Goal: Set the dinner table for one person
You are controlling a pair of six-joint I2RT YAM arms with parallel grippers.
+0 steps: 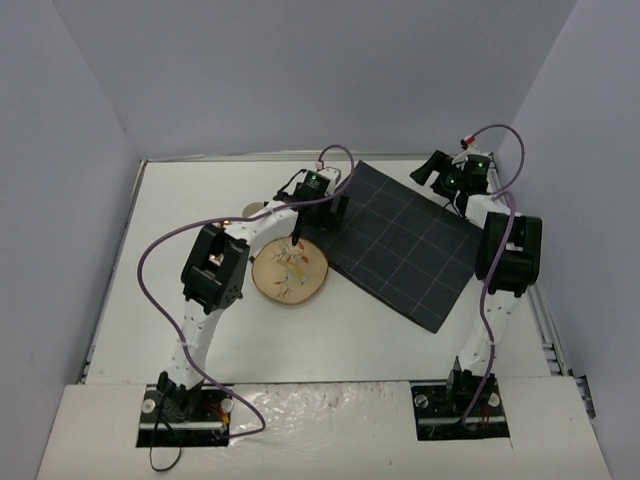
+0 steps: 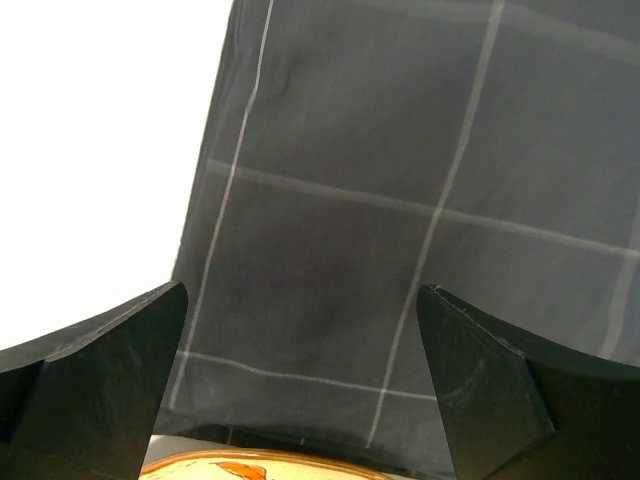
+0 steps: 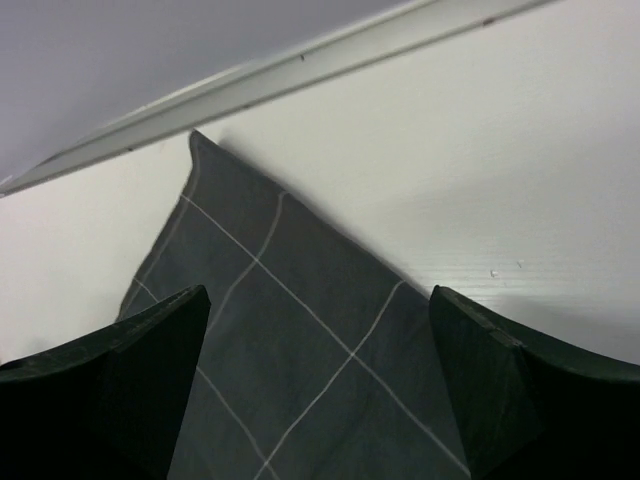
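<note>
The white dinner table [image 1: 180, 200] carries a dark grey checked cloth [image 1: 400, 245], laid flat and turned at an angle right of centre. A round cream plate [image 1: 288, 273] with an orange pattern lies at the cloth's left edge, touching it. My left gripper [image 1: 322, 215] is open and empty, above the cloth's left edge just beyond the plate; its wrist view shows the cloth [image 2: 400, 200] and the plate's rim [image 2: 250, 466]. My right gripper [image 1: 432, 170] is open and empty just beyond the cloth's far right edge.
Grey walls enclose the table on three sides. The table's metal rim [image 3: 250, 75] runs close behind the cloth's far corner. Purple cables loop over both arms. A small pale round object [image 1: 254, 208] lies on the table left of the left gripper.
</note>
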